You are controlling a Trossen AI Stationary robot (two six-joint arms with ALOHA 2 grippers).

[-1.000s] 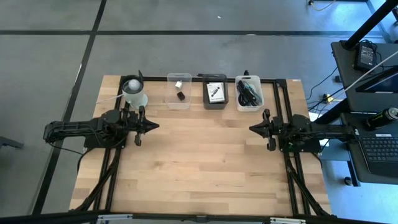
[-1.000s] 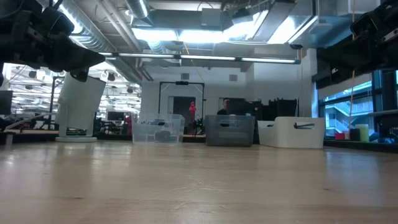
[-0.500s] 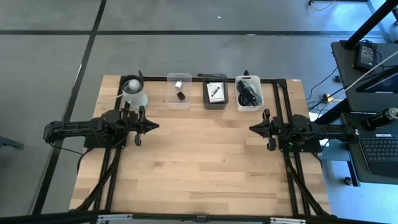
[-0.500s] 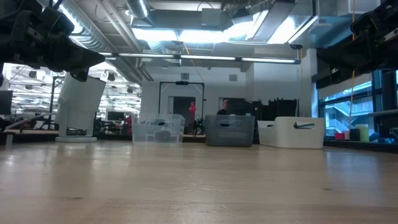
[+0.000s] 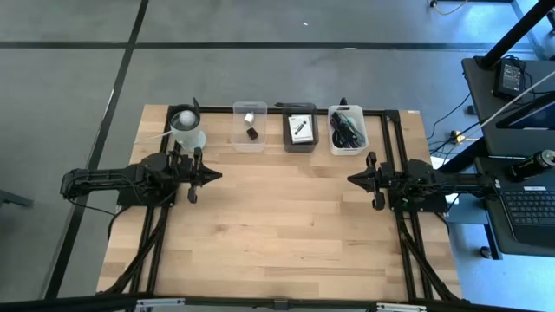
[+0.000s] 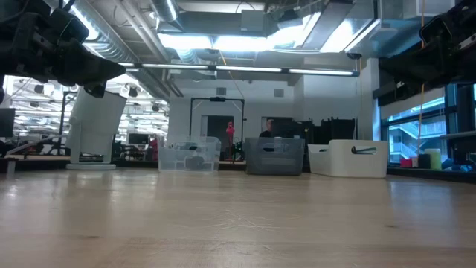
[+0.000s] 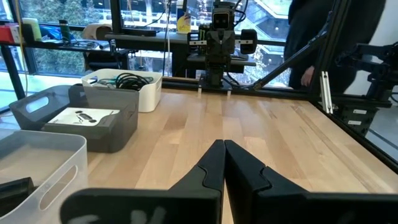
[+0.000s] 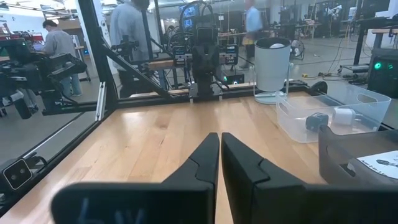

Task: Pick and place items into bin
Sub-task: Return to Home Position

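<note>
Three bins stand in a row at the table's far edge. A clear bin point(image 5: 250, 126) holds a tiny white block point(image 8: 344, 115) and a dark piece point(image 8: 316, 120). A grey bin point(image 5: 301, 128) holds a white card point(image 7: 81, 116). A white bin point(image 5: 348, 130) holds a black coiled cable point(image 7: 127, 79) and pens. My left gripper point(image 5: 217, 175) hovers shut over the table's left side, pointing level toward the right; its shut fingertips point(image 7: 224, 146) hold nothing. My right gripper point(image 5: 351, 178) hovers shut at the right side, pointing left, and its fingertips point(image 8: 220, 138) also hold nothing.
A white round container point(image 5: 187, 127) stands at the far left corner, beside the left arm. Bare wooden tabletop point(image 5: 277, 217) lies between the two grippers and toward the near edge. Black frame rails point(image 5: 408, 251) run along both sides. People stand beyond the table point(image 8: 130, 25).
</note>
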